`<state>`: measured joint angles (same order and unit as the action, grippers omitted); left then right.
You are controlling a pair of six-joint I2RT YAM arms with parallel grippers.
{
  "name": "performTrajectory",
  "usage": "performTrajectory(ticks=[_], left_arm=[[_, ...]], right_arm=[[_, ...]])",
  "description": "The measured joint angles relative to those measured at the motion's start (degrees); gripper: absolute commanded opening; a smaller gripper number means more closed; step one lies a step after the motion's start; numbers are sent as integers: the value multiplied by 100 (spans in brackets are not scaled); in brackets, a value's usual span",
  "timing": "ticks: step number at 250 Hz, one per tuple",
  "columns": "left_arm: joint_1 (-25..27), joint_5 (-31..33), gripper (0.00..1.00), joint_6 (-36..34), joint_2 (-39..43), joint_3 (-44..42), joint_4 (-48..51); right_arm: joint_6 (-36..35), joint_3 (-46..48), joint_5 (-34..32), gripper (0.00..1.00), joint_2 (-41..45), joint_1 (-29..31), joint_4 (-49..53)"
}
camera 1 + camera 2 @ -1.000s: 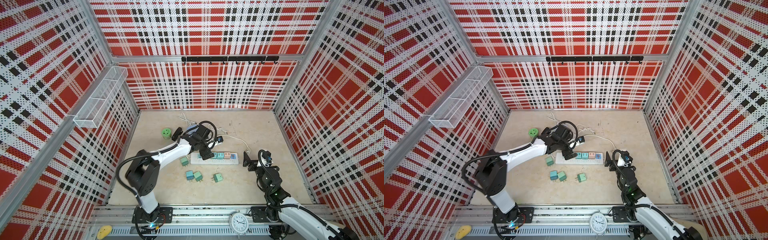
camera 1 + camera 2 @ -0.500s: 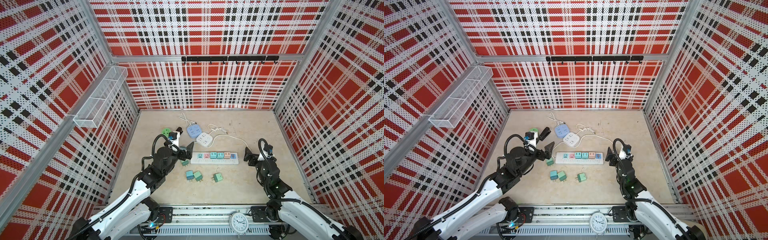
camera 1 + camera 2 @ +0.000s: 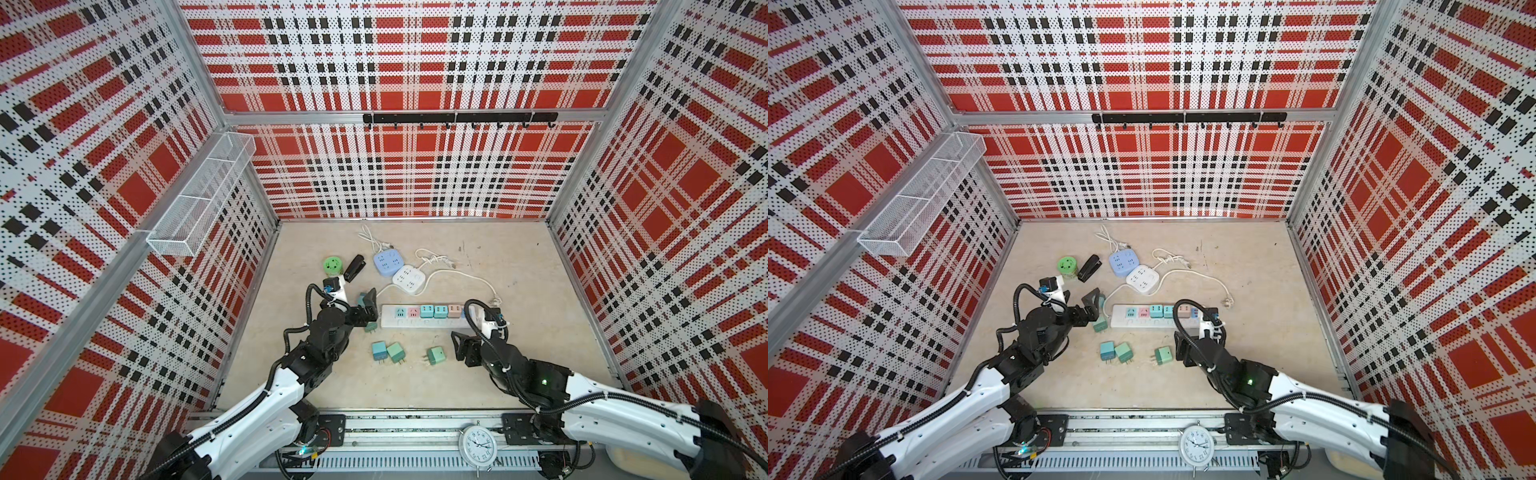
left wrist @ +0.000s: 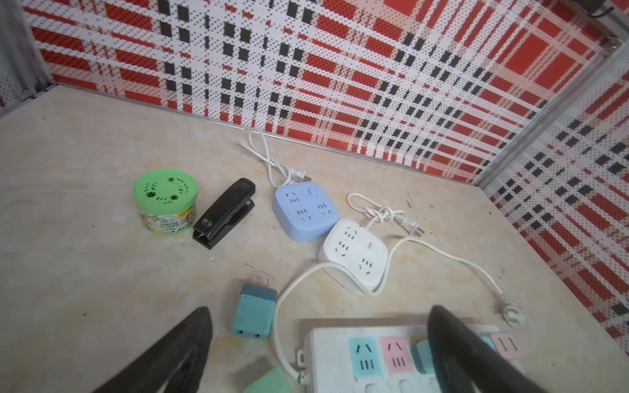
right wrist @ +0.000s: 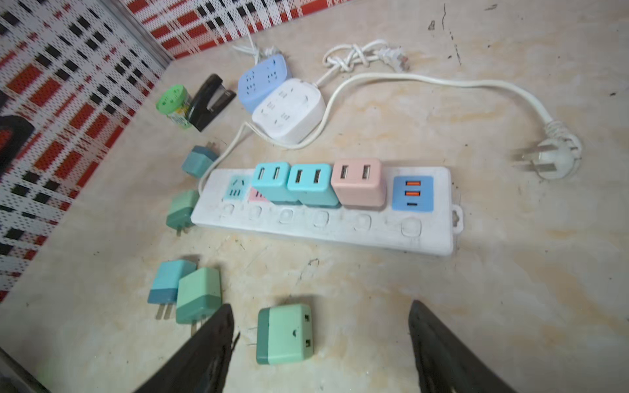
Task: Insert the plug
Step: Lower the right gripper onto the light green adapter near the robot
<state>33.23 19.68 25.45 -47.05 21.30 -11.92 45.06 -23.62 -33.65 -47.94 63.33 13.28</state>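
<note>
Both arms have shifted since a second ago. The left arm has drawn back from over the white power strip, and the right gripper has come down from the strip's right end toward the front of the table.

The right gripper's jaws stand apart and hold nothing. In the right wrist view the green plug lies on its side on the table between the two fingers. It is nearer one finger than the other and, as far as can be seen, touches neither. In both top views this plug lies near the front of the strip but apart from it. Its prongs point left, and the right gripper is just beside it on the right.

Two teal adapters and a pink adapter are plugged into the strip. The teal socket and the pink socket at the strip's left end are free.

The left gripper hangs at that left end with its jaws wide apart and empty. A teal plug lies on the table just beside the strip, between the left gripper's fingers in the left wrist view.
</note>
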Motion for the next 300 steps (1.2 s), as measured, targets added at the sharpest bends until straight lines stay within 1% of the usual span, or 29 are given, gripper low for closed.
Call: performTrajectory(ticks=[25, 64, 89, 129, 167, 246, 300], left_arm=[[-48, -63, 99, 98, 92, -31, -7], [-48, -122, 99, 160, 219, -31, -46], [-48, -146, 99, 157, 238, -31, -48], [-28, -282, 99, 131, 254, -31, -48], [136, -310, 99, -33, 254, -31, -50], [201, -317, 99, -192, 240, -31, -50], [212, -317, 99, -216, 238, -31, -50]], right_arm=[[354, -284, -308, 82, -597, 240, 85], [767, -686, -474, 81, -1617, 289, 170], [997, -905, -597, 82, -2107, 297, 332], [1167, -1165, -739, 86, -2752, 297, 415], [1178, -1515, -741, 89, -3427, 297, 422], [1187, -1934, -540, 89, -4433, 243, 229], [1307, -1982, -352, 89, -4612, 249, 273]])
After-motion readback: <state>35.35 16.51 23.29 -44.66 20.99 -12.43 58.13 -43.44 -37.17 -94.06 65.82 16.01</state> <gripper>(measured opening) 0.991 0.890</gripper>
